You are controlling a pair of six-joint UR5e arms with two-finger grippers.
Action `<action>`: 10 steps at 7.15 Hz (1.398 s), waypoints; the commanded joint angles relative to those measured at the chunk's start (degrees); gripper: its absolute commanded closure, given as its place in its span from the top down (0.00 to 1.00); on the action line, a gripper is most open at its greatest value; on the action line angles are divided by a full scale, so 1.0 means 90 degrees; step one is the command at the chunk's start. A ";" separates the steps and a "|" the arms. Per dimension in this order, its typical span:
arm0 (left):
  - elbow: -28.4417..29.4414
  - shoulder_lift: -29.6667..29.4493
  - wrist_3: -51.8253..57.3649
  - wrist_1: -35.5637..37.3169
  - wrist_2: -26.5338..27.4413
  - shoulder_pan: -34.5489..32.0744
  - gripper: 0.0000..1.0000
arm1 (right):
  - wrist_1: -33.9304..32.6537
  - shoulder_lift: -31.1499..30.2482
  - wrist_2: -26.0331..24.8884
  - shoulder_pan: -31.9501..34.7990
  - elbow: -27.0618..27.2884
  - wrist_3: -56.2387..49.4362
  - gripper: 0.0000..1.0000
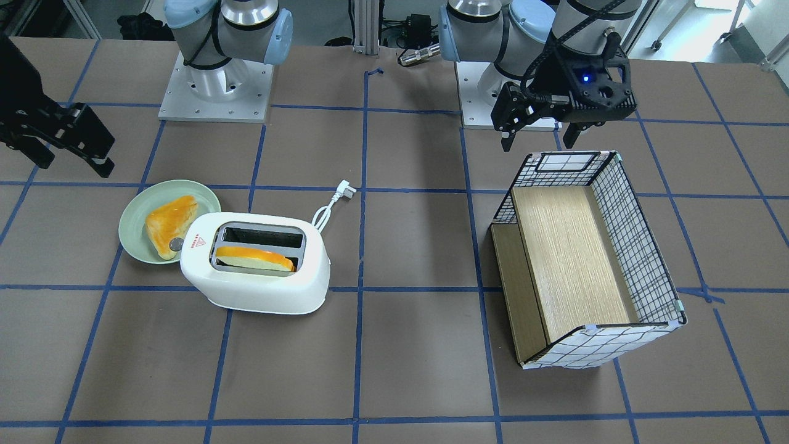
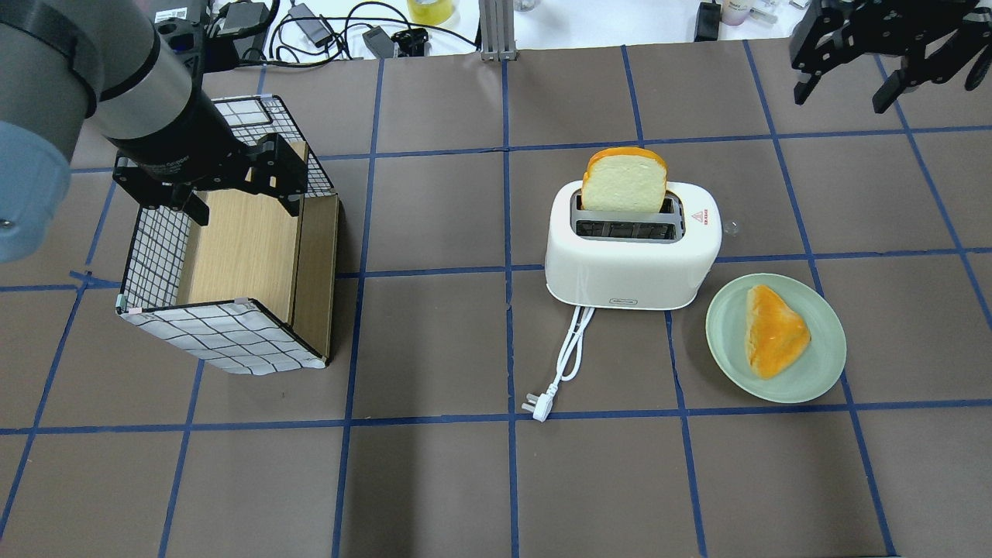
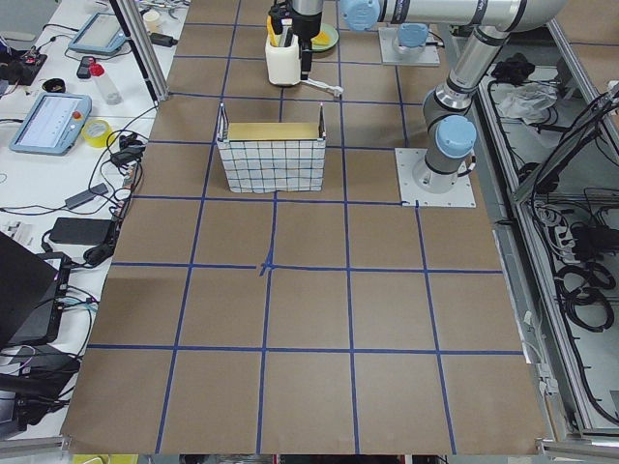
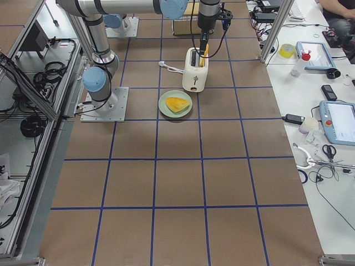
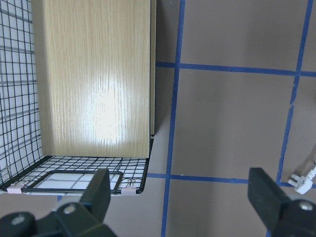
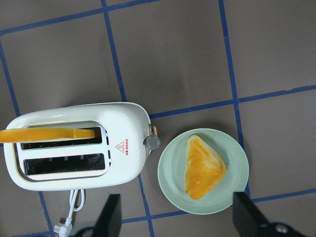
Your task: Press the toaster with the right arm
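The white toaster (image 2: 632,271) stands mid-table, also seen in the front view (image 1: 259,293) and the right wrist view (image 6: 123,128). A bread slice (image 2: 624,182) stands up out of one slot; the other slot is empty. The grey knob (image 6: 152,142) is on the end that faces the plate. My right gripper (image 2: 843,97) is open and empty, well away from the toaster at the table's far right, and shows in the front view (image 1: 75,165). From the right wrist view it hangs high above toaster and plate. My left gripper (image 2: 246,209) is open and empty over the basket.
A green plate (image 2: 728,341) with an orange-crusted bread piece (image 2: 775,332) lies right beside the toaster's knob end. The toaster's white cord and plug (image 2: 542,407) lie loose on the table. A wire-grid basket (image 2: 225,341) with a wooden insert stands under the left arm.
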 commanded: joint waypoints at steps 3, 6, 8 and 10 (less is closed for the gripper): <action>0.0000 0.0000 0.0000 0.0000 0.0000 0.0000 1.00 | -0.0283 0.0084 -0.0045 0.0702 -0.0004 0.0783 1.00; 0.0000 0.0000 0.0000 0.0000 0.0000 0.0000 1.00 | -0.0283 0.0113 0.0024 0.1003 -0.0004 0.0899 1.00; 0.0000 0.0000 0.0000 0.0000 0.0000 0.0000 1.00 | -0.0283 0.0162 0.0043 0.1024 -0.0004 0.0657 1.00; 0.0000 0.0000 0.0000 0.0000 0.0000 0.0000 1.00 | -0.0273 0.0162 0.0053 0.0985 -0.0004 0.0304 1.00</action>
